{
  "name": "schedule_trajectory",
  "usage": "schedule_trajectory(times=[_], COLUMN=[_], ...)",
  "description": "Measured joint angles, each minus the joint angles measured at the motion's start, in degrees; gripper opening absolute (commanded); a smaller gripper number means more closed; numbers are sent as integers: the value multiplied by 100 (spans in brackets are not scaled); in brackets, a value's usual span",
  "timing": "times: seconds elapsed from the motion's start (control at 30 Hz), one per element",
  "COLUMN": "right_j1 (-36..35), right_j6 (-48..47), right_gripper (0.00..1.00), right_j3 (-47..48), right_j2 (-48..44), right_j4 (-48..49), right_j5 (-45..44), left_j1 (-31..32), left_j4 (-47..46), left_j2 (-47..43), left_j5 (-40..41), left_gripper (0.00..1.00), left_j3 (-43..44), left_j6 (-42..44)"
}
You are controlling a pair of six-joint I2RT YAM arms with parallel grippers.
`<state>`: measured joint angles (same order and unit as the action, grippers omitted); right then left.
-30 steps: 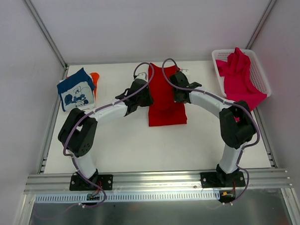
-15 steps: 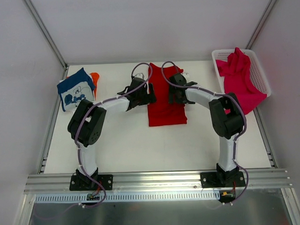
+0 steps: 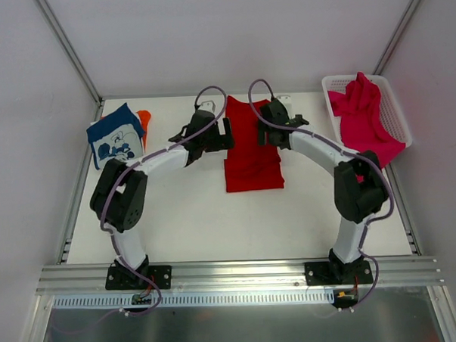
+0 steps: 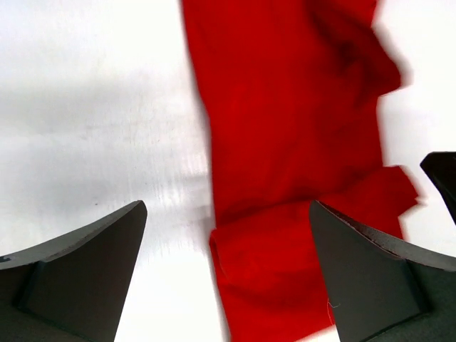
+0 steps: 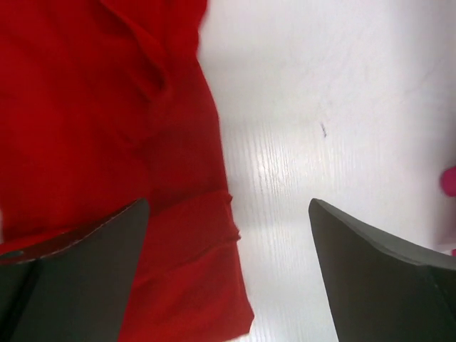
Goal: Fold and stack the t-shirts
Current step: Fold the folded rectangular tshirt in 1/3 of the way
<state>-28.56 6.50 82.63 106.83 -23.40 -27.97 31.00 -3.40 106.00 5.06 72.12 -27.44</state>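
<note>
Overhead, soft red t-shirt (image 3: 252,161), long folded strip, flanked by left gripper (image 3: 225,132) and right gripper (image 3: 267,131), both wide open; wrist views alone show creases.

Bright, even, diffuse light throughout, with only faint shadows. In the left wrist view the red t-shirt (image 4: 285,142) smears with motion blur along its upper right edge. Soft glare streaks the white table (image 5: 271,171) at the centre of the right wrist view.
</note>
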Motion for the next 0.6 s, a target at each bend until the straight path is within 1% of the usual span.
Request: schedule_trajectory(times=[0.03, 0.07, 0.1, 0.13, 0.2, 0.3, 0.43, 0.6], right_j1=[-48, -129, -201, -313, -549, -935, -1311, -1506], right_j6=[-33, -107, -105, -107, 0, 190, 538, 981], right_gripper=[78, 49, 30, 1, 1, 0, 0, 1], right_j3=[0, 0, 0, 2, 4, -2, -120, -568], right_j2=[-214, -483, -693, -931, -1261, -1320, -901, -365], right_j4=[-4, -4, -4, 0, 15, 11, -11, -116], right_j5=[-2, 15, 46, 136, 286, 452, 654, 726], left_j1=[-2, -7, -13, -24, -35, -37, -37, -37], left_j4=[4, 0, 0, -15, -81, -79, 13, 157], left_j2=[-256, -479, -772, -1069, -1672, -2413, -3040, -3746], left_j5=[4, 9, 13, 15, 85, 186, 256, 317], left_gripper=[99, 99, 99, 99, 99, 99, 99, 99], left_j3=[-57, -116, -197, -302, -614, -1193, -1989, -2771], left_j6=[63, 111, 153, 170, 192, 190, 179, 131])
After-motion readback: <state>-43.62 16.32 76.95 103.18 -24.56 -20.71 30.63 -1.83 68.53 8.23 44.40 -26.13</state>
